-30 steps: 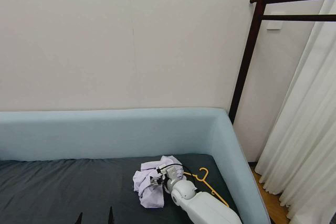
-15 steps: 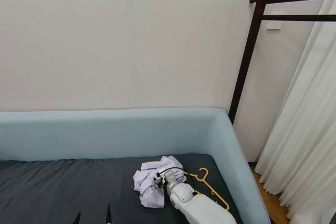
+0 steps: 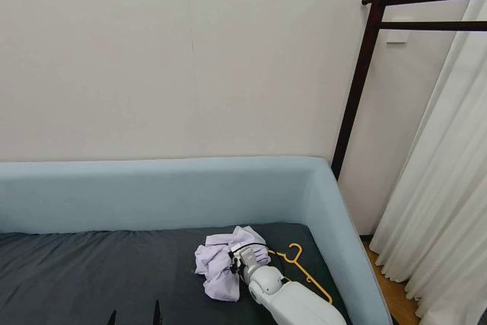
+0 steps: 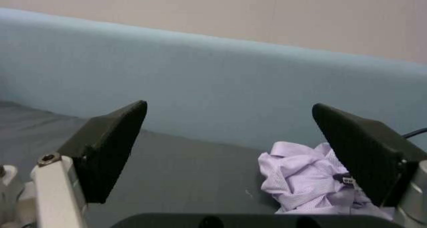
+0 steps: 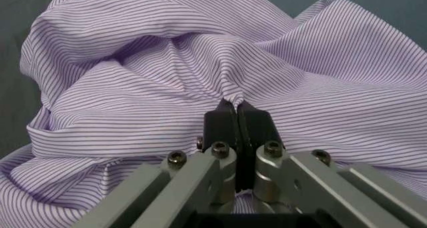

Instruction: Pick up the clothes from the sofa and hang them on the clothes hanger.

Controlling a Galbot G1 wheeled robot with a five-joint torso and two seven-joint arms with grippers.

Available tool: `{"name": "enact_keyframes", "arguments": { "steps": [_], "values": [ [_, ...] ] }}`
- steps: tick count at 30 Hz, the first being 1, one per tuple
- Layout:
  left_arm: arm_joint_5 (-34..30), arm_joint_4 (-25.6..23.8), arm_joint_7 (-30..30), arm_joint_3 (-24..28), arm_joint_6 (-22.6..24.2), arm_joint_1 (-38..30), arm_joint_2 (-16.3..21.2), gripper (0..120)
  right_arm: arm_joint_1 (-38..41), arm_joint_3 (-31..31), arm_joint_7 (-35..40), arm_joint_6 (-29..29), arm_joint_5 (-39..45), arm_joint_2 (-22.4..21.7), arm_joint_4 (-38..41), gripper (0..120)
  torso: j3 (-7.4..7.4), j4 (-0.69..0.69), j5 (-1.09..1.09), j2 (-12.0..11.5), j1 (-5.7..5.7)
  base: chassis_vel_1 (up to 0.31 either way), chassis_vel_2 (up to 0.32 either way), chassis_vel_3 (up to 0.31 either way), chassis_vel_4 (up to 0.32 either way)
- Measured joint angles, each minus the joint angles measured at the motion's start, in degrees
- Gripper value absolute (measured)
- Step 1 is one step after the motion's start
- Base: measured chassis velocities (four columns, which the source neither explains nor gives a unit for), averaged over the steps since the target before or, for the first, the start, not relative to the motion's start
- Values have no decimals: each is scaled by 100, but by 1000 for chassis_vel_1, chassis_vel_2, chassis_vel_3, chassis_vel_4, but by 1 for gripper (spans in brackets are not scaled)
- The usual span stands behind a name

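Right gripper (image 5: 235, 110) was found clamped on a pinched fold of the lilac pinstriped shirt (image 5: 153, 63). Its two black fingers (image 5: 220, 125) were pressed together, and the cloth was drawn up into a narrow ridge between them. The shirt was seen crumpled in a heap on the dark grey seat cushion (image 3: 91, 272) of the pale blue sofa (image 3: 152, 188), toward the sofa's right end and in front of the backrest. Most of the heap rested on the cushion; whether the gripped fold had been raised clear of the rest could not be told.

An orange clothes hanger (image 3: 298, 258) was laid flat on the cushion just beside the shirt, on its right. The lower part of the hanger was covered by the white right forearm (image 3: 293, 302).

The left gripper (image 4: 228, 109) was held low over the seat, well apart from the shirt and to its left. Its jaws were spread wide and nothing was held between them.

A dark wooden clothes rack (image 3: 358, 89) was stood past the sofa's right end, against the plain wall (image 3: 190, 51), with its two horizontal bars cut off by the frame edge. A white curtain (image 3: 449, 188) was hung to the right of the rack.
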Motion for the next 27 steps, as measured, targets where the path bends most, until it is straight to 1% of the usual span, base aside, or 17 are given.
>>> {"name": "enact_keyframes", "arguments": {
  "steps": [6,7,9,10,11,12,14,16,17,20,21,24,25,27],
  "values": [
    [1,18,-4,12,-1,-39,-20,98,-19,39,41,34,1,-201,367,0,0,-1,0,0,0,0,0,0,0],
    [-7,37,-22,8,-1,-66,-20,98,2,52,67,57,-31,-332,679,0,1,-1,0,0,0,0,0,0,0],
    [-34,49,-30,5,0,-87,-20,98,83,33,80,135,-183,-511,1053,0,0,0,1,0,0,0,0,0,0],
    [-59,51,-40,4,6,-99,-23,98,167,-8,76,233,-364,-650,1301,0,0,0,0,0,0,0,0,0,0],
    [-59,51,-40,4,6,-99,-23,98,167,-8,76,233,-364,-650,1301,0,0,0,0,0,0,0,0,0,0],
    [-78,52,-44,4,13,-109,-34,98,271,-65,54,340,-555,-808,1586,0,0,-1,0,0,0,0,0,0,0],
    [-91,49,-44,7,19,-120,-61,98,490,-104,49,398,-634,-1056,2093,0,0,-1,0,0,0,0,0,0,0],
    [-102,30,-42,9,32,-126,-78,98,718,-106,97,371,-450,-1232,2546,0,0,0,0,0,0,0,0,0,0],
    [-102,30,-42,9,32,-126,-78,98,718,-106,97,371,-450,-1232,2546,0,0,0,0,0,0,0,0,0,0],
    [-125,22,-41,10,46,-141,-88,98,1152,-118,177,256,-25,-1484,3186,0,0,0,0,0,0,0,0,0,0],
    [-125,22,-41,10,46,-141,-88,98,1152,-118,177,256,-25,-1484,3186,0,0,0,0,0,0,0,0,0,0],
    [-146,13,-41,9,57,-149,-103,97,1593,-228,94,340,90,-1651,3548,0,0,0,0,0,1,0,0,0,0],
    [-146,13,-41,9,57,-149,-103,97,1593,-228,94,340,90,-1651,3548,0,0,0,0,0,1,0,0,0,0],
    [-150,-7,-41,5,63,-149,-133,98,1873,-364,-42,515,89,-1707,3673,0,0,0,0,0,0,0,0,0,0]
  ]
}}
